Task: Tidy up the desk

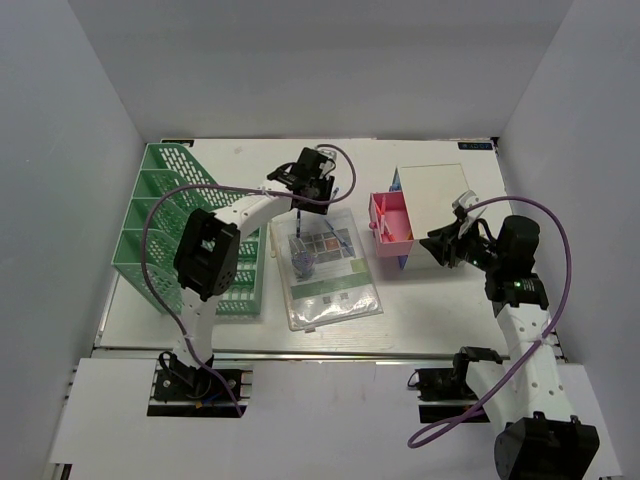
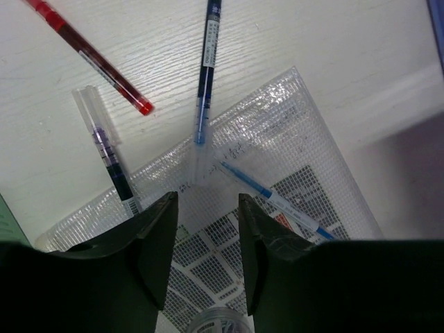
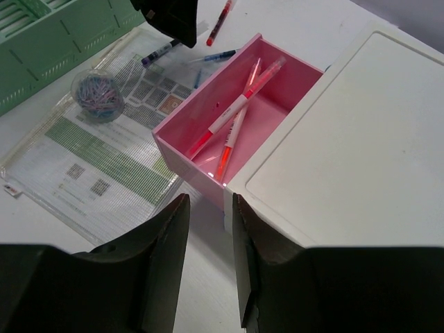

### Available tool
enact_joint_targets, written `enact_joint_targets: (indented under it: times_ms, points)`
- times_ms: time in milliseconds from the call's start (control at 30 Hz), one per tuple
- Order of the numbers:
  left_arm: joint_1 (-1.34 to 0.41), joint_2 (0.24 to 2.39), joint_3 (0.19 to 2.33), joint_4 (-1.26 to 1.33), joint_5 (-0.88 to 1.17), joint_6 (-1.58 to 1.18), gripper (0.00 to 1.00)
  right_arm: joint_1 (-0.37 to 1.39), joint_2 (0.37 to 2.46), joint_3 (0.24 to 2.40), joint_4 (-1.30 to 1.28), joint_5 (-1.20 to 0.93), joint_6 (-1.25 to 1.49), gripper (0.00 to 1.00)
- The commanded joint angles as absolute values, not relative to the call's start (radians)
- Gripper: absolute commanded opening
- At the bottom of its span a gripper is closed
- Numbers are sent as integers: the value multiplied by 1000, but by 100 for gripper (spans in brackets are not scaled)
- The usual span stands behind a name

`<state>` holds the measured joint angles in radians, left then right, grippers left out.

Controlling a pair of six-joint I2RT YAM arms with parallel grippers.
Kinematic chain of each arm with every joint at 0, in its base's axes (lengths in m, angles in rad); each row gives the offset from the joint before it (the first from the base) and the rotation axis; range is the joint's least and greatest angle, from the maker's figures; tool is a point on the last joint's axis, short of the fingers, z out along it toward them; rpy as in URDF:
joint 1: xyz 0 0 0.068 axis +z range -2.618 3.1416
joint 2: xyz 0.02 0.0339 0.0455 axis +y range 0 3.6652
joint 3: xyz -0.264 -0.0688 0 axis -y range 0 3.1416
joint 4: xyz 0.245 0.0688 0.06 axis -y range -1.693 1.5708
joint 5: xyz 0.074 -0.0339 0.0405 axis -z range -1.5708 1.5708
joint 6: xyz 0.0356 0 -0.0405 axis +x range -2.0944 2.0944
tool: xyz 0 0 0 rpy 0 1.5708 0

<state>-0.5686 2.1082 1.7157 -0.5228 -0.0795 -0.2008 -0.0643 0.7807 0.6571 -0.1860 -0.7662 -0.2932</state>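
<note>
Trouble: my left hand (image 2: 206,208) hangs open over the blue pen (image 2: 205,76); closing crooked, I may snag the mesh pouch (image 2: 291,139) and roll it across the counter (image 2: 312,41).

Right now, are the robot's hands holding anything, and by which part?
Nothing is held. The left gripper hangs open over the mesh pouch, the right gripper open by the pink drawer.
</note>
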Motion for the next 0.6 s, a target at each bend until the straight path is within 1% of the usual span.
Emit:
enact_joint_targets:
  times_ms: [0, 100, 167, 200, 333, 467, 567]
  points:
    - [-561, 1996, 1707, -514, -17, -240, 50, -66, 785, 703, -198, -785, -311, 37]
    - [-571, 2016, 1733, -566, -24, -357, 42, -66, 787, 703, -196, -781, -313, 37]
    - [-583, 2022, 1738, -584, -43, -431, 43, -67, 785, 703, -196, -779, -313, 38]
    - [-583, 2023, 1733, -597, -49, -504, 48, -67, 785, 703, -196, -775, -313, 37]
    - [-592, 2025, 1712, -611, -25, -659, 57, -66, 778, 704, -196, -770, -310, 38]
    - [-592, 1994, 1665, -537, -2, -764, 61, -63, 775, 703, -196, -770, -310, 38]
    - [-601, 2000, 1684, -531, -2, -823, 63, -64, 772, 704, -196, -769, -310, 38]
